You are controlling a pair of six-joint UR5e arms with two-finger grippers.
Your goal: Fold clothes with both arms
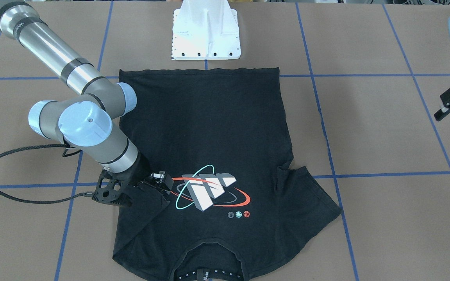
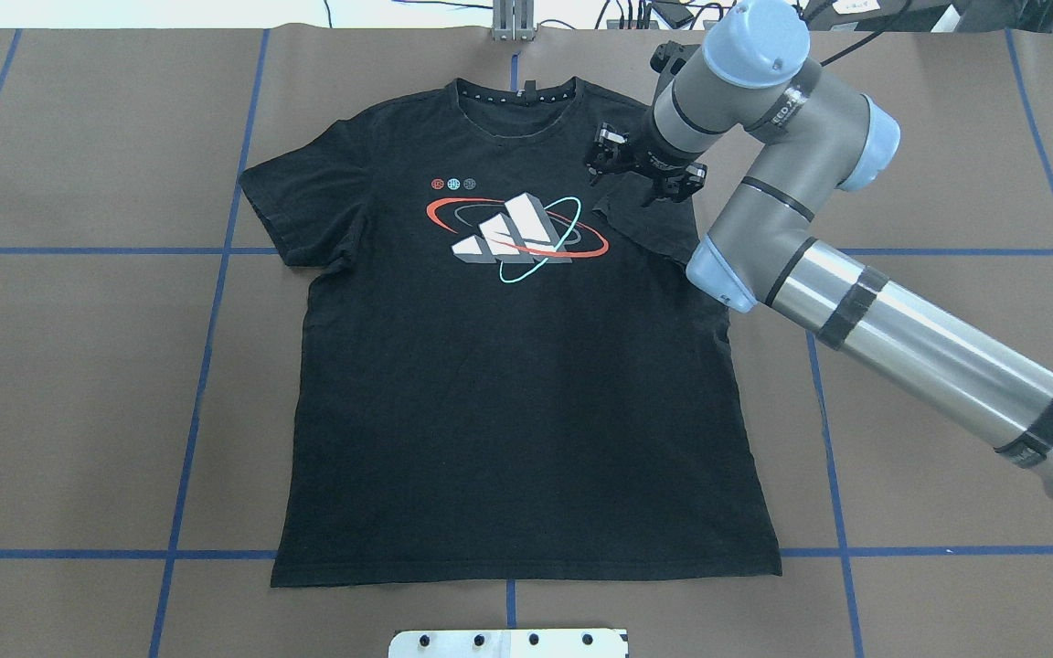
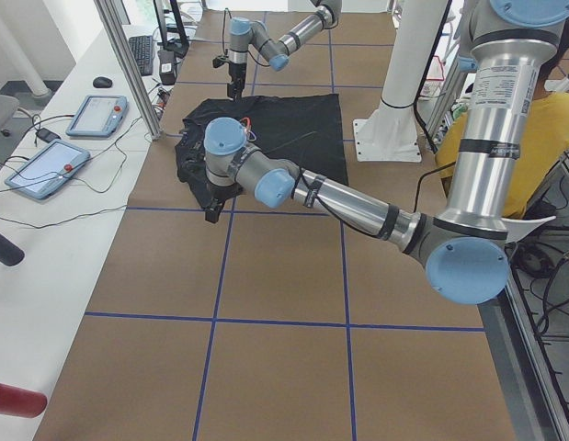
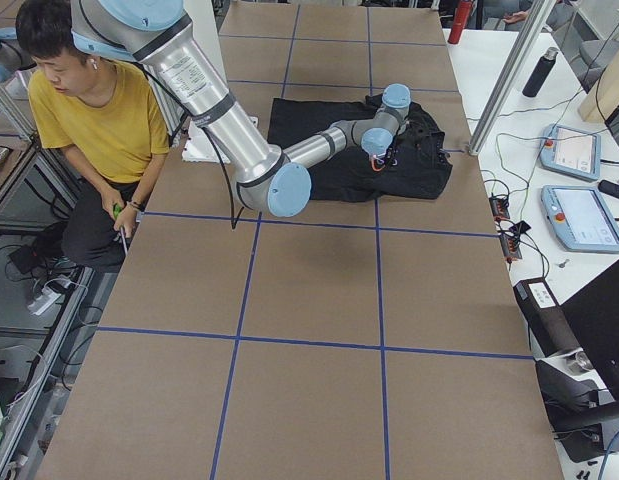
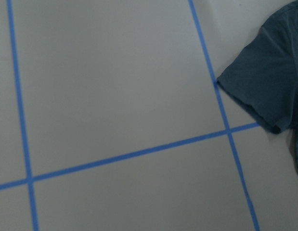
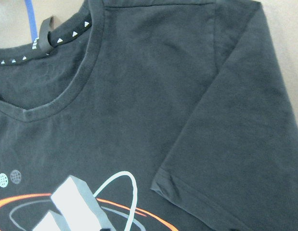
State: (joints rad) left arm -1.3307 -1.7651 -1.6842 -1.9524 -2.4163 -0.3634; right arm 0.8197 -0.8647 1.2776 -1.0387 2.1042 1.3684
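Brown paper with a blue tape grid covers the table (image 2: pixel 79 366), and the black T-shirt (image 2: pixel 508 411) lies flat on it, print up. Its hem (image 2: pixel 526 578) is nearest the robot, just ahead of the white base plate (image 2: pixel 508 642).

Your step, as I read it, is bringing the sleeves in. Leave the smooth body alone and work at the shoulders.

The left sleeve (image 2: pixel 298 210) lies spread out on the paper, and the left hand (image 1: pixel 449 103) moves well apart from it, off to the side. The frame edge cuts that hand, but its fingers are parted. Bring it to the sleeve's hem, pinch only the top layer, and carry it low across to just short of the logo (image 2: pixel 517 238).

Across from it, the right sleeve (image 2: pixel 650 233) lies turned in over the chest. The right hand (image 2: pixel 638 174) hangs over it, fingers seemingly apart and gripping nothing. Lift it straight up so it drags no cloth.

Match both folds below the far collar (image 2: pixel 513 100).
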